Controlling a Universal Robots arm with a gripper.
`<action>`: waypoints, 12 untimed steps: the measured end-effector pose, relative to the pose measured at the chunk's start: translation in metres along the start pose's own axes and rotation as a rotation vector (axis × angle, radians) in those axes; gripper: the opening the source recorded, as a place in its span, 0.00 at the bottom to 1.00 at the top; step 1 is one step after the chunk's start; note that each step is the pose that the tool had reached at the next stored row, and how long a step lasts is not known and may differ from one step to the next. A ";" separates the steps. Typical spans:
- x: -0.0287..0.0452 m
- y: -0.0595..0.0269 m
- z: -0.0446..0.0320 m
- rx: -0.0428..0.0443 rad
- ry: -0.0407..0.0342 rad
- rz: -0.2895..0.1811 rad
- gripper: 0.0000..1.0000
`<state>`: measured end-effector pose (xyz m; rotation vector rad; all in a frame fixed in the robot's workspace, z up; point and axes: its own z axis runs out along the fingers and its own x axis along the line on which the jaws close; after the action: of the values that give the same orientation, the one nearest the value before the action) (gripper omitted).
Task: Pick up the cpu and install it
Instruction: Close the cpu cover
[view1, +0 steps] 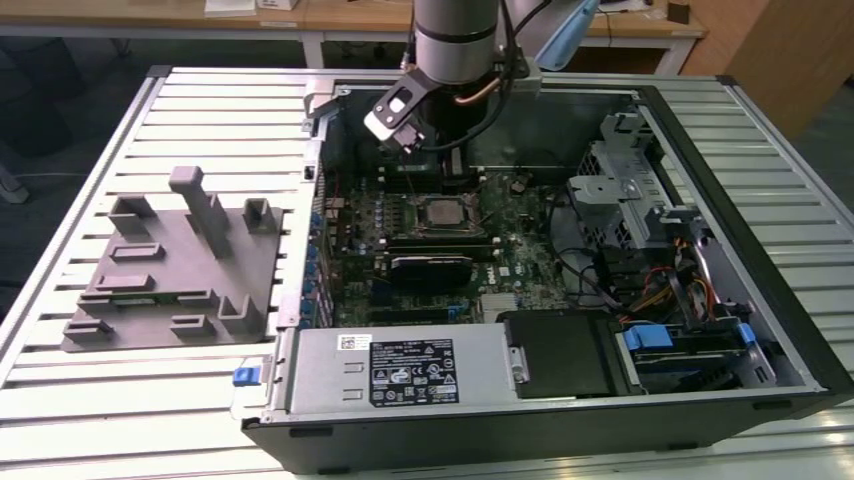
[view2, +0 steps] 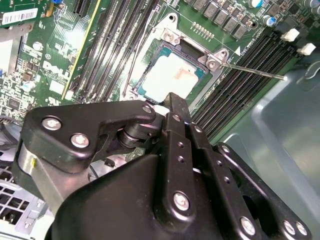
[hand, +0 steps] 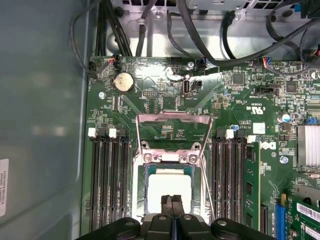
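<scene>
The cpu (hand: 170, 187) lies flat in the open socket (hand: 145, 172) on the green motherboard, its pale shiny top up; it also shows in the exterior view (view1: 445, 212) and in the second wrist view (view2: 167, 75). The socket's metal load frame (hand: 175, 120) is flipped up and its thin lever (view2: 252, 73) stands out to the side. My gripper (hand: 172, 204) hangs over the cpu's near edge with its two black fingers pressed together and nothing between them. Whether the fingertips (view2: 175, 107) touch the chip I cannot tell. In the exterior view the gripper (view1: 451, 178) reaches down into the case.
The open computer case (view1: 787, 330) lies on a slatted metal table (view1: 80, 400). A grey moulded tray (view1: 174, 260) sits at the exterior view's left. Memory slots (hand: 110, 180) flank the socket; cables (hand: 200, 30) run past the board's edge. Power supply (view1: 400, 370) and drive cage (view1: 627, 190) crowd the case.
</scene>
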<state>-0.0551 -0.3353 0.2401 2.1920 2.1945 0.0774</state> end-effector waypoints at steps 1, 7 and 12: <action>0.0000 0.0000 -0.0005 0.0000 0.0000 0.000 0.11; 0.0000 0.0003 -0.0039 0.0000 0.0000 0.000 0.11; 0.0001 0.0005 -0.0073 -0.0001 0.0000 0.001 0.11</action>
<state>-0.0551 -0.3353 0.2474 2.1926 2.1938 0.0775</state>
